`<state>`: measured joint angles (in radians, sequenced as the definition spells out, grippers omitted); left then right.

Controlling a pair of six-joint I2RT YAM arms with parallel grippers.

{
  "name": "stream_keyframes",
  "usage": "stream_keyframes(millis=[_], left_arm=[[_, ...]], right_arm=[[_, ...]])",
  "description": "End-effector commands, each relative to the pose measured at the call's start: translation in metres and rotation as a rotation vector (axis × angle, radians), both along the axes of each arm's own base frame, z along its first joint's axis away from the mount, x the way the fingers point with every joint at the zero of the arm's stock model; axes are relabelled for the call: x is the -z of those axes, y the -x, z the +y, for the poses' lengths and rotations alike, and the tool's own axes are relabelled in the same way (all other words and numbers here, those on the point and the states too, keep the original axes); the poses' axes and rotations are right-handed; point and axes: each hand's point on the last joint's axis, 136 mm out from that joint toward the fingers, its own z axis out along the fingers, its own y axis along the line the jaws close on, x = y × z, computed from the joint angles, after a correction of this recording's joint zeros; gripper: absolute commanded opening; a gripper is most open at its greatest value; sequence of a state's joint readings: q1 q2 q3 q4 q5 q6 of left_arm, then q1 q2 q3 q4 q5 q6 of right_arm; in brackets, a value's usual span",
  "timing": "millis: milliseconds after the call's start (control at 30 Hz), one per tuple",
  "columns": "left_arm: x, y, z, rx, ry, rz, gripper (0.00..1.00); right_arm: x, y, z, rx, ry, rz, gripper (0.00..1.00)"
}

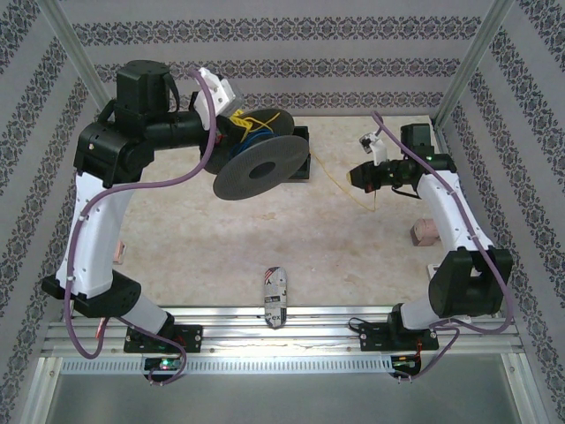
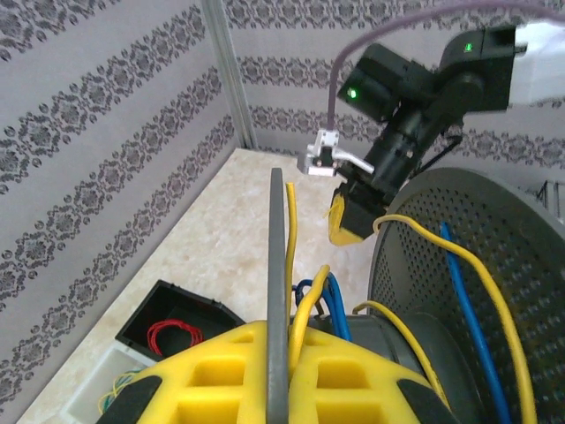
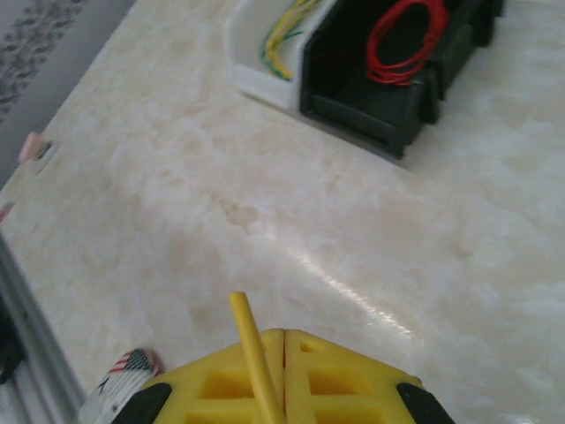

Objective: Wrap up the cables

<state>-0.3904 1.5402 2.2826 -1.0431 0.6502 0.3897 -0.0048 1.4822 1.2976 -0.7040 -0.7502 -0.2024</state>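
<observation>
1. The yellow cable runs from the spool to the right gripper, sagging above the worktop.
2. Right gripper: jaws together, pinching the cable near its end.
3. Left gripper: clamped on the spool flange.
4. Assessment: light, limp, likely slippery; grip close to the end and keep it taut.

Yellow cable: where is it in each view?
Top external: centre-right, the cable runs from the spool to the right hand.
Left wrist: centre, the cable rises beside the spool's rim.
Right wrist: bottom centre, the cable's end is pinched in the shut hand.
Shared landmark: the black bin.
</observation>
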Motion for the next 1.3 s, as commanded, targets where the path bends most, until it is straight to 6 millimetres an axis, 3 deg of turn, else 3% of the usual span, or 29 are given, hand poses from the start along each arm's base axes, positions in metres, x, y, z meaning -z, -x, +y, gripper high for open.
stream_keyframes(millis=[0, 133, 233, 433, 600, 667, 767, 900, 1067, 1267], left_arm=[[-0.067, 0.018, 0.010, 0.031, 0.200, -0.153, 0.00], [-0.093, 0.002, 0.032, -0.019, 0.401, -0.160, 0.00], [-0.108, -0.026, 0.063, -0.118, 0.599, -0.177, 0.00], [-0.098, -0.083, 0.115, -0.335, 0.813, -0.126, 0.00], [-0.084, -0.108, 0.145, -0.521, 0.932, -0.109, 0.00], [-0.076, -0.117, 0.158, -0.607, 0.970, -0.088, 0.00], [-0.056, -0.132, 0.179, -0.767, 0.990, -0.028, 0.00], [-0.030, -0.149, 0.186, -0.879, 0.954, 0.027, 0.00], [-0.004, -0.166, 0.171, -0.955, 0.817, 0.046, 0.00], [0.020, -0.183, 0.144, -0.974, 0.662, 0.076, 0.00]], right_arm=[[0.015, -0.027, -0.021, 0.172, 0.028, 0.002, 0.00], [0.021, -0.040, -0.037, 0.309, 0.043, -0.024, 0.00], [0.016, -0.043, -0.041, 0.383, 0.036, -0.079, 0.00], [0.008, -0.031, -0.047, 0.498, 0.140, -0.185, 0.00], [0.003, -0.006, -0.055, 0.609, 0.272, -0.271, 0.00], [-0.003, 0.005, -0.050, 0.615, 0.336, -0.321, 0.00], [-0.018, 0.022, -0.025, 0.541, 0.461, -0.411, 0.00], [-0.042, 0.042, 0.031, 0.360, 0.567, -0.531, 0.00], [-0.077, 0.064, 0.107, 0.161, 0.650, -0.703, 0.00], [-0.119, 0.088, 0.188, -0.030, 0.608, -0.858, 0.00]])
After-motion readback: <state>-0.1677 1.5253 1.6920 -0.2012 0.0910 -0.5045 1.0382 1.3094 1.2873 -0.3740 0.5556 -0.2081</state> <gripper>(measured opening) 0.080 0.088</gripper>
